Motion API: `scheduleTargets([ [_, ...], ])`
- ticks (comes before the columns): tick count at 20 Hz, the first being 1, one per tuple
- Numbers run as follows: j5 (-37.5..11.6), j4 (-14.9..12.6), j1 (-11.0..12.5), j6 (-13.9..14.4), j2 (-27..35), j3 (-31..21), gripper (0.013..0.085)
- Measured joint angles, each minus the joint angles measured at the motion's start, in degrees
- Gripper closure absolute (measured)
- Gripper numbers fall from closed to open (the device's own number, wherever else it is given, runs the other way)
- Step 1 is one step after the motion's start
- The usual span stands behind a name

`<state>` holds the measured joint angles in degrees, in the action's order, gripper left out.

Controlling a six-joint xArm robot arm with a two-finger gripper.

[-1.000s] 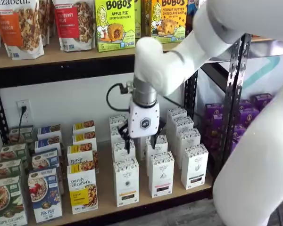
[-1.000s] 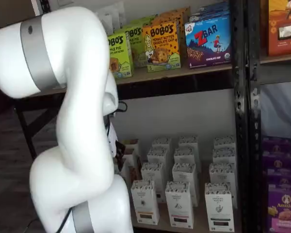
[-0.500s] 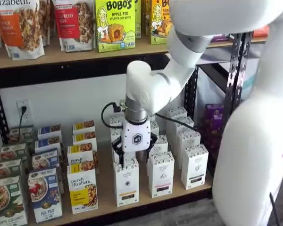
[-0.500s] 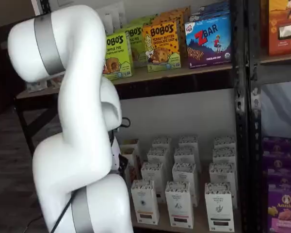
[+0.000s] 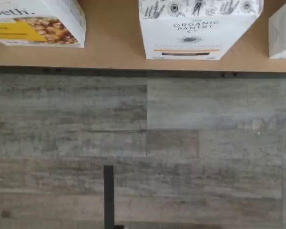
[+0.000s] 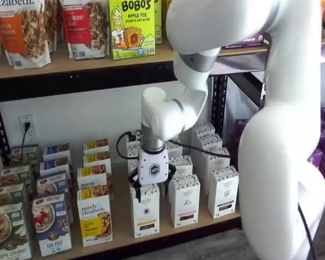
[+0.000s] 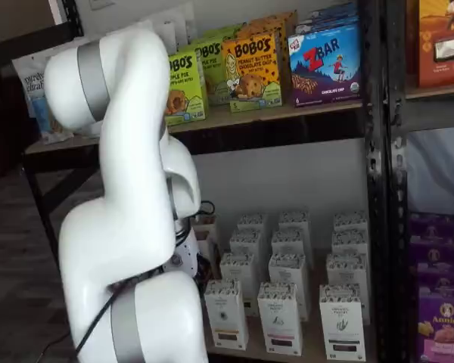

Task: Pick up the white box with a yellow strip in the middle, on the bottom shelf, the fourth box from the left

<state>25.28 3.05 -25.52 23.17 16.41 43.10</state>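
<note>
Now, cartons first. The white box with a yellow strip point(image 6: 145, 209) is a tall narrow paperboard carton with a speckled grey cap band and a small round dark mark. It stands upright in the front row of the bottom shelf point(image 6: 122, 214), a pale, smooth wooden board. In the wrist view the same box point(image 5: 195, 29) shows botanical line drawings, "ORGANIC PANTRY CO" lettering and its thin yellow-orange strip.

Edges: the carton's front face sits close to the board's lip, where a black metal rail point(image 5: 133, 72) runs. Beyond the rail lies a grey wood-grain plank floor point(image 5: 148, 143). To one side of the carton is the wider granola box point(image 6: 95, 219), with a clear strip of bare board between them. To the other side is a like carton with a pink strip point(image 6: 184, 200), a narrower gap away.

The tool point(image 6: 151, 185) hangs directly over the carton's cap, its white body just above it. Its black fingers point(image 6: 134, 184) stand apart, one to each side, and grip nothing.

Change: half a second ago the tool was higher, and a second ago it was farther back over the rear rows. It has come forward and down onto the front carton.
</note>
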Motion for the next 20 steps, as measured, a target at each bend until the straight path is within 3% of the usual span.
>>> scheduleTargets([
  [3, -0.2, 0.55, 0.75, -1.26, 4.39, 3.66, 0.013],
  [20, 0.28, -1.84, 5.64, -3.99, 23.73, 24.02, 0.013],
])
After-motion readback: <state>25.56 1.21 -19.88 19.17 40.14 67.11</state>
